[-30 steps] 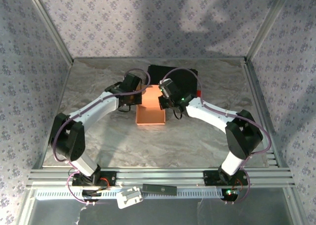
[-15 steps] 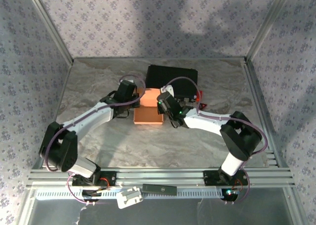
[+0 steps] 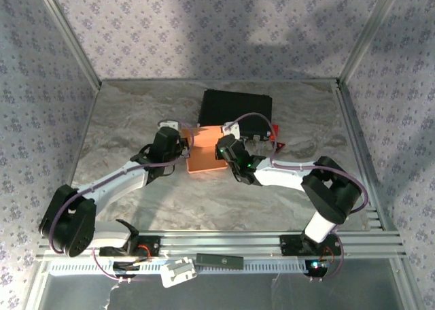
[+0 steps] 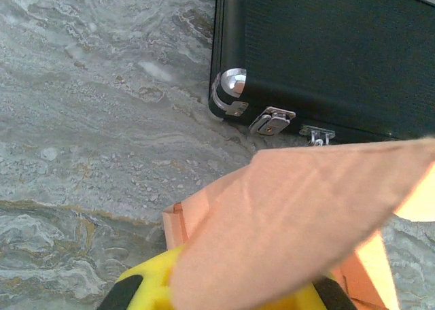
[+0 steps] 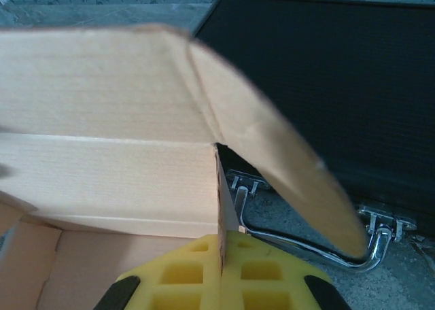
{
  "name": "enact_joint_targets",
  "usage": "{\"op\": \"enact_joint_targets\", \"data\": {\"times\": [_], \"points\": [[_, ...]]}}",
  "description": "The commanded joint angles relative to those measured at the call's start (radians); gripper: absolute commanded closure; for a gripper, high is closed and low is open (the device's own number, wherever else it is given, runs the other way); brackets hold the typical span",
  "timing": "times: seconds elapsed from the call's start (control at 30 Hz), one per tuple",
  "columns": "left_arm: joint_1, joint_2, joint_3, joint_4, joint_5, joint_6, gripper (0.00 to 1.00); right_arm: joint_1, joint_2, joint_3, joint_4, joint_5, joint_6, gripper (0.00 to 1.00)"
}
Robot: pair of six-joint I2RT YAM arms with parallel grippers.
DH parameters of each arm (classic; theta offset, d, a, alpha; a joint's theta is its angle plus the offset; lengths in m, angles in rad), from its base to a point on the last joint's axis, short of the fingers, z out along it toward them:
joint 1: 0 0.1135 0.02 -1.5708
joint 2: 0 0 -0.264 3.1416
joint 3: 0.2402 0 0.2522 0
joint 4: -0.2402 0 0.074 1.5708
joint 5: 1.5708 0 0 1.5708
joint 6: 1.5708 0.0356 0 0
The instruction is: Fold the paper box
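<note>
Locate the paper box (image 3: 205, 150) at the middle of the table (image 3: 136, 113), just in front of the black case (image 3: 236, 109) and near its latched side. Note thin salmon cardboard, with a lid panel and a rounded side flap raised over the open tray in the right wrist view. Judge the lid not yet tucked.

Find the right gripper (image 3: 221, 149) at the box's right side, pads pressed together on an upright cardboard wall. Find the left gripper (image 3: 182, 145) at the box's left side, with a flap lying across its yellow pads. Judge it clamped shut.

Against one second ago, record the box in about the same place and showing about as much open interior from above. Read this as the lid still open at the back and the closing stage not yet under way. Record both arms lower and stretched flatter along the table, with the left elbow swung out toward the near left corner. Against half a second ago, note the same trend carried further.

Judge the remaining work as pressing the lid down and tucking the flaps. Flag a risk of creasing the thin card or pushing the box against the case.
</note>
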Motion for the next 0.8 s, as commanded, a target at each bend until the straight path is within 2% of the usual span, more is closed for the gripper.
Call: {"op": "enact_joint_targets", "data": {"times": [0.0,0.6,0.77], "points": [[-0.034,-0.027,-0.02,0.127,0.065,-0.029,1.0,0.046,0.015,-0.011,0.069,0.02,0.013,1.0],[-0.113,-0.109,-0.212,0.313,0.0,-0.011,0.97,0.103,0.072,-0.156,0.353,0.088,-0.078,1.0],[-0.135,-0.101,-0.257,0.37,-0.042,-0.041,0.97,0.105,0.082,-0.171,0.36,0.074,-0.075,1.0]]}}
